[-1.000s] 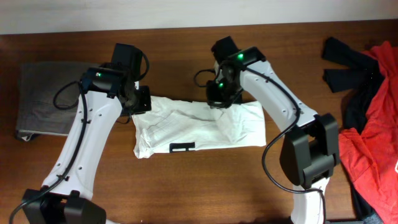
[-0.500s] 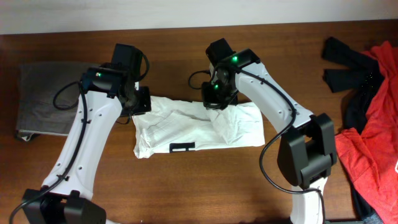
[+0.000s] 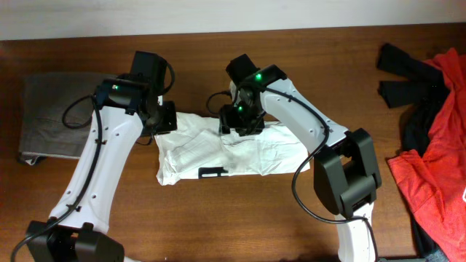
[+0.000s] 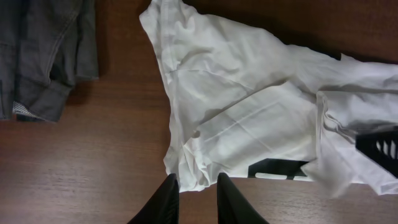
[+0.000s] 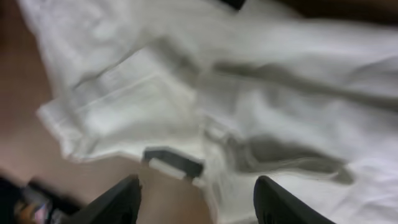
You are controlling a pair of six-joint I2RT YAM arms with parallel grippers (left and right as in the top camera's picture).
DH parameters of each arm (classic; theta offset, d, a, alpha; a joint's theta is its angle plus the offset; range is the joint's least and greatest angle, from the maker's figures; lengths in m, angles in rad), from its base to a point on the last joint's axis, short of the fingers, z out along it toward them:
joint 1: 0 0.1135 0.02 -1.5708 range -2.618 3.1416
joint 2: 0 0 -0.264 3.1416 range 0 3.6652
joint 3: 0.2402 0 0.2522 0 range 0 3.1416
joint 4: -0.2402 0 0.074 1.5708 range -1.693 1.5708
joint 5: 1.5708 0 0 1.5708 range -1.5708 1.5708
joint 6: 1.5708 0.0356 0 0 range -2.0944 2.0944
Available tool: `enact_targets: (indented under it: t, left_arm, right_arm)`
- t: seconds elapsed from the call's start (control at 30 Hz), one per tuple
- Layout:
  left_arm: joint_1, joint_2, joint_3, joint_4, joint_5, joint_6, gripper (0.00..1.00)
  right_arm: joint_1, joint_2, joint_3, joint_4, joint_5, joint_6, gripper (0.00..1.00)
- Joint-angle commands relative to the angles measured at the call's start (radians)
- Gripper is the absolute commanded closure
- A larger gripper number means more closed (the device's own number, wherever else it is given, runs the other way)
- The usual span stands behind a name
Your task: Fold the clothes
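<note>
A dark brown wooden table (image 3: 218,225) with fine grain running along its length filled nearly the whole overhead view. Beyond its far edge ran a narrow pale off-white strip (image 3: 218,14); whether this was wall or floor could not be determined. Lighting was even and diffuse, shadows on the wood were soft, and the tabletop carried a dull sheen.

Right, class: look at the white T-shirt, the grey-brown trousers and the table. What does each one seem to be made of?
The white T-shirt looks like thin, matt knit fabric, probably cotton: it creases and lies limp. The grey-brown trousers look like heavier matt cloth with stitched seams; fibre unclear. The table is wood or wood-look laminate: brown grain streaks, slight sheen.
</note>
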Motion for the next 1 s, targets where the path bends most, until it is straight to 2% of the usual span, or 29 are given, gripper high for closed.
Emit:
enact_targets:
  t: [0.0, 0.17, 0.27, 0.4, 0.47, 0.7, 0.8, 0.9, 0.97]
  left_arm:
    - [0.006, -0.016, 0.018, 0.005, 0.007, -0.010, 0.78]
    - [0.006, -0.015, 0.018, 0.007, 0.007, -0.010, 0.79]
    - [0.006, -0.013, 0.017, 0.012, 0.008, -0.010, 0.79]
    - [0.006, -0.011, 0.017, 0.016, 0.007, -0.010, 0.79]
    - [0.006, -0.009, 0.017, 0.016, 0.007, -0.010, 0.78]
    - [0.006, -0.006, 0.017, 0.015, 0.007, -0.010, 0.78]
    - [0.006, -0.006, 0.017, 0.015, 0.007, -0.010, 0.78]
    - [0.006, -0.006, 0.017, 0.016, 0.007, -0.010, 0.79]
    - [0.006, -0.006, 0.017, 0.015, 0.007, -0.010, 0.79]
  right_arm:
    - [-0.074, -0.005, 0.057, -0.060, -0.111, -0.083, 0.38]
    - [-0.161, -0.020, 0.069, -0.206, -0.106, -0.114, 0.45]
    - [-0.172, -0.019, 0.060, -0.230, -0.103, -0.163, 0.51]
    - [-0.143, -0.019, 0.059, -0.188, -0.076, -0.224, 0.52]
    - [-0.117, -0.019, 0.059, -0.146, -0.014, -0.199, 0.54]
    - [-0.017, -0.018, 0.036, -0.082, 0.248, -0.197, 0.54]
    - [0.011, -0.013, 0.010, -0.039, 0.352, -0.148, 0.55]
    - [0.017, -0.008, -0.013, 0.005, 0.359, -0.144, 0.65]
    - [0.017, -0.008, -0.022, 0.014, 0.379, -0.096, 0.76]
